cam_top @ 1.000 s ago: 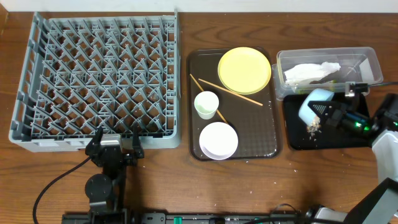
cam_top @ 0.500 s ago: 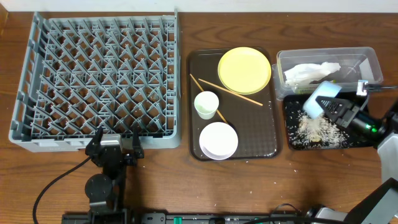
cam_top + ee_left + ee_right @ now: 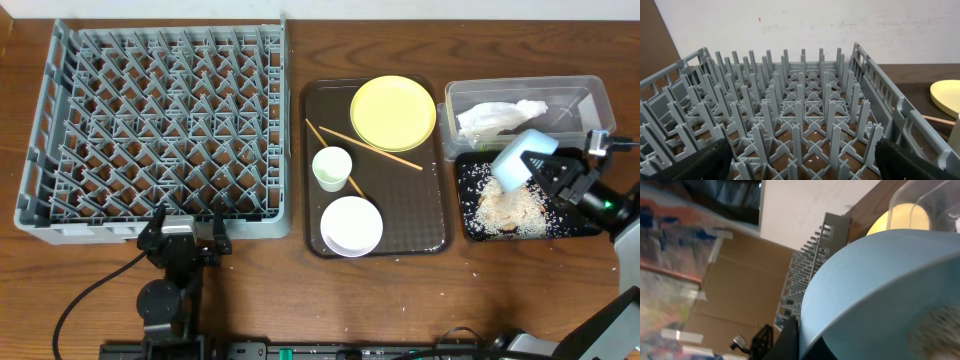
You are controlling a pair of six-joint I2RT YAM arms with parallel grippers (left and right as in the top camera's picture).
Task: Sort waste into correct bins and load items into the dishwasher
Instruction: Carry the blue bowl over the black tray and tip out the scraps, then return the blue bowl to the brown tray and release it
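Overhead, 12 o'clock = far edge of the table.

Right gripper was clamped on the rim of the light-blue bowl. It held the bowl tipped on its side in the air, over the 12 o'clock edge of the black tray, right where that tray meets the clear tub. In the right wrist view the bowl filled most of the frame. A speckled patch on its inside was too blurred to call.

Rice grains lay heaped in the middle of the black tray, at 6 o'clock of the bowl, with loose grains spread around the heap. The tray sat at 3 o'clock on the table, with the tub touching it at 12 o'clock. The crumpled napkin lay in the tub.

Brown serving tray at table centre:
- yellow plate at 1 o'clock
- chopsticks spread in a V at 8 o'clock of the plate
- cup at 9 o'clock, upright
- white bowl at 7 o'clock

Dish rack sat at 9–10 o'clock with nothing loaded on the pegs.

Left gripper was at the rack's 6 o'clock wall. Left wrist view showed its fingers spread wide and holding nothing.

A few stray grains lay on the table at 6 o'clock of the brown serving tray.
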